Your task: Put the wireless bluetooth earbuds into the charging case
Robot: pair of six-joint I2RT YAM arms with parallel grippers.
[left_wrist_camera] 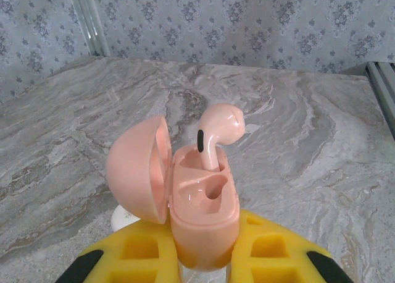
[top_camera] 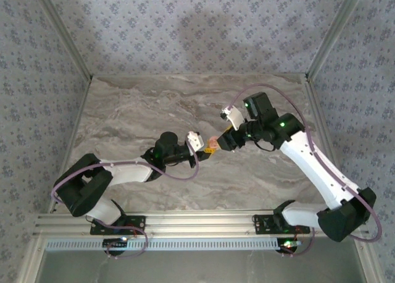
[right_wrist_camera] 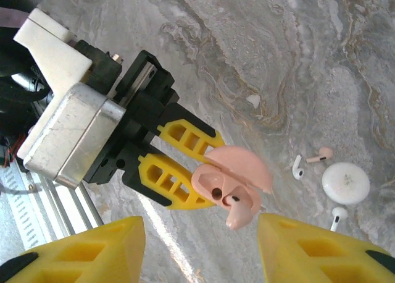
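Note:
The salmon-pink charging case [left_wrist_camera: 203, 199] hangs above the table with my left gripper [left_wrist_camera: 202, 228] shut on its base. Its lid [left_wrist_camera: 139, 168] swings open to the left. One pink earbud [left_wrist_camera: 219, 131] stands with its stem in the far slot, its head sticking out; the near slot [left_wrist_camera: 213, 190] is empty. My right gripper [right_wrist_camera: 200, 226] is open, its yellow fingers wide on either side of that earbud [right_wrist_camera: 237, 212] and clear of it. A second pink earbud [right_wrist_camera: 319, 154] lies on the table. From above, both grippers meet over the table's middle, left gripper [top_camera: 205, 150], right gripper [top_camera: 223, 139].
On the marble beside the pink earbud lie a white round case [right_wrist_camera: 345, 183] and two white earbuds [right_wrist_camera: 297, 170], [right_wrist_camera: 337, 216]. A small white chip [right_wrist_camera: 253, 100] lies farther off. Patterned walls close the table's back and sides.

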